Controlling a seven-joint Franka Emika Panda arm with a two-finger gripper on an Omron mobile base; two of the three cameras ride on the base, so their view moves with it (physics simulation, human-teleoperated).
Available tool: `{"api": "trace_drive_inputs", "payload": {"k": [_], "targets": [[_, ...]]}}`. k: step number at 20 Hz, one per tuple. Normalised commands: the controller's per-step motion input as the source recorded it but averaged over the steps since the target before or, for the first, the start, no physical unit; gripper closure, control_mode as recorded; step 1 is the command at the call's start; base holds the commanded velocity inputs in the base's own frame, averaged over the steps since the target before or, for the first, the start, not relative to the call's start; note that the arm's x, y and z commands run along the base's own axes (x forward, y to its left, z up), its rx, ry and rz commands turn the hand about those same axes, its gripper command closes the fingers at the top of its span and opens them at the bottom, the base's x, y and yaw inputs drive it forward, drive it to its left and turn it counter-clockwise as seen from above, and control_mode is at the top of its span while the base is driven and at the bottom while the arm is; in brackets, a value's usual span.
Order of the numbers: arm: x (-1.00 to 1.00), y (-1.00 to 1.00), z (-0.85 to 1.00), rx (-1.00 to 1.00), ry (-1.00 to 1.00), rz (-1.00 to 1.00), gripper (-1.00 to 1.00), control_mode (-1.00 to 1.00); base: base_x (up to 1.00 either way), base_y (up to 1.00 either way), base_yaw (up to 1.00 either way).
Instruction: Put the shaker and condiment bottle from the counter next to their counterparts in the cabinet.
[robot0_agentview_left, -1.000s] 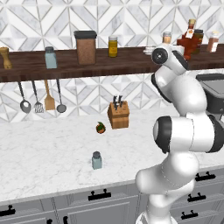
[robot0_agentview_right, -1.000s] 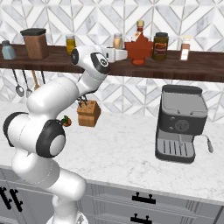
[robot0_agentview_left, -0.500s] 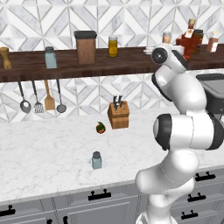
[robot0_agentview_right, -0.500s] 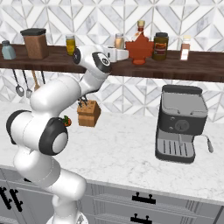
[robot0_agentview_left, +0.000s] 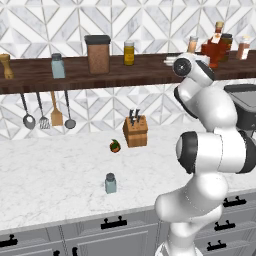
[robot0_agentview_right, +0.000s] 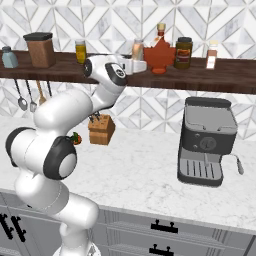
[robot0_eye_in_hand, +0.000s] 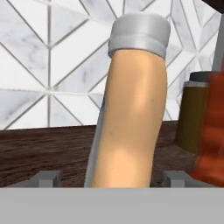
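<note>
We looked over a white marble counter (robot0_agentview_left: 50, 185) with grey drawer fronts (robot0_agentview_left: 115, 235) below and a wall of diamond-patterned tile (robot0_agentview_left: 150, 20) behind. A long dark wooden shelf (robot0_agentview_left: 110, 75) ran the width of that wall.

On the counter one pale blue-grey shaker (robot0_agentview_left: 110, 183) stood alone toward the front edge, well apart from a wooden knife block (robot0_agentview_left: 135, 131) and a small round fruit (robot0_agentview_left: 115, 146) near the wall. A coffee machine (robot0_agentview_right: 206, 141) sat further right. A spoon, spatulas and a ladle (robot0_agentview_left: 47, 112) hung beneath the shelf.

On the shelf stood a wooden pepper mill (robot0_agentview_left: 6, 66), a matching shaker (robot0_agentview_left: 58, 66), a brown canister (robot0_agentview_left: 98, 54) and a yellow jar (robot0_agentview_left: 129, 53). To the right clustered a red bottle (robot0_agentview_right: 160, 54), a dark jar (robot0_agentview_right: 183, 52) and a small spice jar (robot0_agentview_right: 212, 54).

The gripper (robot0_agentview_right: 140, 65) reached onto the shelf just left of the red bottle. In the hand view the peach-orange bottle (robot0_eye_in_hand: 131, 109) leaned to the right on the plank between the finger tips (robot0_eye_in_hand: 47, 178), with the dark jar and red bottle close beside it. The tips stood apart on either side of the bottle; we could not tell whether they touched it.
</note>
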Motion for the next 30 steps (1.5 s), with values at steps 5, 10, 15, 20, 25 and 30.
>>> {"api": "trace_drive_inputs", "payload": {"k": [5, 10, 15, 20, 25, 30], "targets": [[0.0, 0.41, -0.14, 0.0, 0.05, 0.0, -1.0, -1.0, 0.0, 0.0, 0.0], [0.0, 0.41, 0.0, 0.0, 0.08, 0.0, -1.0, -1.0, 0.0, 0.0, 0.0], [-0.17, 0.32, 0.0, 0.0, 0.05, 0.0, -1.0, -1.0, 0.0, 0.0, 0.0], [-0.52, 0.11, 0.0, 0.0, 0.0, 0.0, -1.0, -1.0, 0.0, 0.0, 0.0], [-0.55, 0.18, 0.0, 0.0, 0.07, 0.0, -1.0, -1.0, 0.0, 0.0, 0.0], [-0.51, 0.24, 0.04, 0.02, 0.15, 0.0, -1.0, -1.0, 0.0, 0.0, 0.0]]}}
